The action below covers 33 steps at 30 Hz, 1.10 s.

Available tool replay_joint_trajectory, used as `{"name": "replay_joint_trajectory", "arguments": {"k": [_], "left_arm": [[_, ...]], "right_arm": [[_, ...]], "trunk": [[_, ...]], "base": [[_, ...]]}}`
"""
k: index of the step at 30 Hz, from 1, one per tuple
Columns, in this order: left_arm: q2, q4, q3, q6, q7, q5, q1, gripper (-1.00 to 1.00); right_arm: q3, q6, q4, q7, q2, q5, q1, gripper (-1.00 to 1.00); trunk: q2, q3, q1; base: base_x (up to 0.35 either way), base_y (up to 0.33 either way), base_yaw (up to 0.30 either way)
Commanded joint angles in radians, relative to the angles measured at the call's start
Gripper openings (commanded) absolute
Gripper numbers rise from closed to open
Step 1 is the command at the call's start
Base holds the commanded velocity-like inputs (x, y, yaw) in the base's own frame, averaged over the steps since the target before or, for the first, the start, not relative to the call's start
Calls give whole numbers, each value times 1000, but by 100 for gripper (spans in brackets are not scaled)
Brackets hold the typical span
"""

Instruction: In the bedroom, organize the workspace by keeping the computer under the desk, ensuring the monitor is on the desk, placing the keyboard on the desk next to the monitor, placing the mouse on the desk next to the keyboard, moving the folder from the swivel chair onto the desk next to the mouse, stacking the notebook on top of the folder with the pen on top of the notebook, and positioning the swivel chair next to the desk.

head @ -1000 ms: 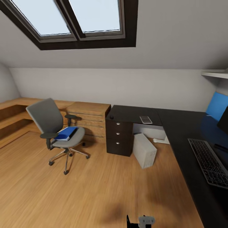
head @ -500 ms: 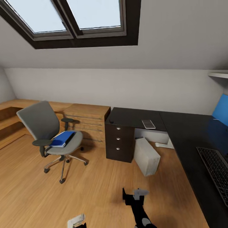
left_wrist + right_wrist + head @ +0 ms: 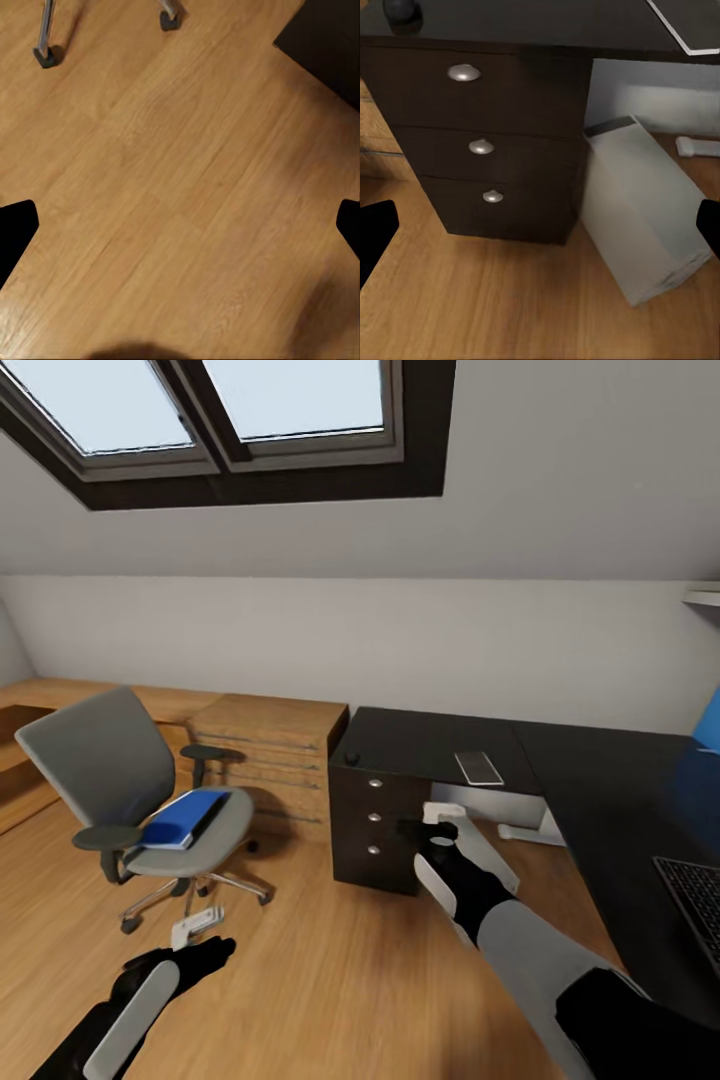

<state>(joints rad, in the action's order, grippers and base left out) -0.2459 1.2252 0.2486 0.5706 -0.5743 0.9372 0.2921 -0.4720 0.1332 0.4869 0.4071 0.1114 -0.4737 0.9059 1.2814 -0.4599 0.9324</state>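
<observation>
The grey swivel chair [image 3: 110, 780] stands on the floor at the left, with the blue folder [image 3: 183, 818] flat on its seat. The black desk [image 3: 600, 780] runs from the centre to the right, its three drawers [image 3: 375, 820] [image 3: 472, 146] facing me. The light-grey computer [image 3: 497, 857] [image 3: 645, 217] leans under the desk beside the drawers. A corner of the keyboard [image 3: 695, 900] shows at the right edge. My right gripper [image 3: 435, 825] [image 3: 540, 232] is open in front of the drawers. My left gripper [image 3: 195, 930] [image 3: 180, 225] is open low over the floor near the chair's base. The monitor is out of view.
A small black rounded thing [image 3: 351, 758] [image 3: 401, 11], perhaps the mouse, and a thin grey item with a white edge [image 3: 478, 767] lie on the desk's far wing. A wooden chest [image 3: 270, 755] stands between chair and desk. Chair casters [image 3: 46, 56] show over the wood floor [image 3: 180, 165].
The camera has moved forward, so the keyboard has slid toward the right edge. Both arms have risen into view, the right gripper from the bottom edge up to the drawers.
</observation>
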Motion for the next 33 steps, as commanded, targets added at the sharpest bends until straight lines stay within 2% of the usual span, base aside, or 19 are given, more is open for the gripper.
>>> {"name": "replay_joint_trajectory", "arguments": {"k": [1, 2, 5, 17, 25, 33], "left_arm": [[-1, 0, 3, -1, -11, 4, 1, 100], [-1, 1, 8, -1, -11, -31, 1, 100], [-2, 26, 8, -1, -10, -41, 1, 100], [0, 40, 12, 0, -10, -43, 1, 100], [2, 43, 12, 0, -12, -44, 1, 100], [3, 44, 47, -1, -16, -44, 1, 100]], "right_arm": [[-7, 6, 2, 9, 1, -9, 1, 100], [-8, 6, 4, 11, 8, -21, 1, 100], [-7, 6, 5, 12, 9, -24, 1, 100], [-8, -3, 5, 12, 12, -23, -1, 100], [-8, -4, 6, 12, 11, -23, -1, 100], [-11, -6, 5, 12, 13, -23, -1, 100]], "trunk": [[1, -1, 1], [1, -1, 1], [1, -1, 1], [1, 5, 1], [1, 7, 1], [1, 7, 1]], "base": [[327, 0, 0], [327, 0, 0], [327, 0, 0], [324, 0, 21], [82, 0, 9], [252, 0, 171]]}}
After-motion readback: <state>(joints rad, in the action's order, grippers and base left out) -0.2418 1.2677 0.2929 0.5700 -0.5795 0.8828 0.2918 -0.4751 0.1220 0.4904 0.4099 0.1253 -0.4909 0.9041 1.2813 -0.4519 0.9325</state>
